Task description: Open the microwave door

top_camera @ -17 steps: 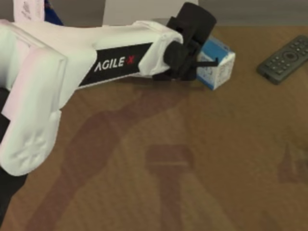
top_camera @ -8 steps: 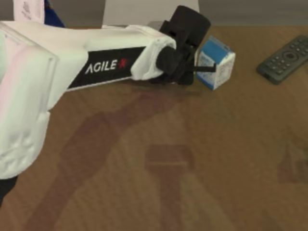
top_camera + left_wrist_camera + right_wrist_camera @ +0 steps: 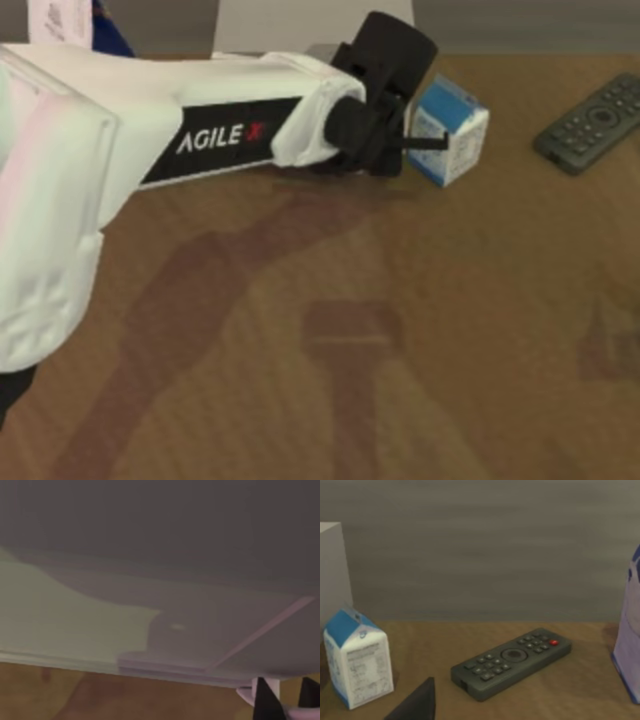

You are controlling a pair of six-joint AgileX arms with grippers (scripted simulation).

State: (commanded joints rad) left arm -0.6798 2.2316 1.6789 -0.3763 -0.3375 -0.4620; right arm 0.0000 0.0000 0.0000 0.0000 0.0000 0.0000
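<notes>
On the wooden table (image 3: 450, 330), a milk carton (image 3: 450, 130) stands closed beside the left gripper (image 3: 385, 140).

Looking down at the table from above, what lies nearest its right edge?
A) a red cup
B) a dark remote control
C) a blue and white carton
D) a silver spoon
B: the dark remote control lies close to the right edge of the table in the top view, while the blue and white carton stands further in, beside the left gripper.
</notes>
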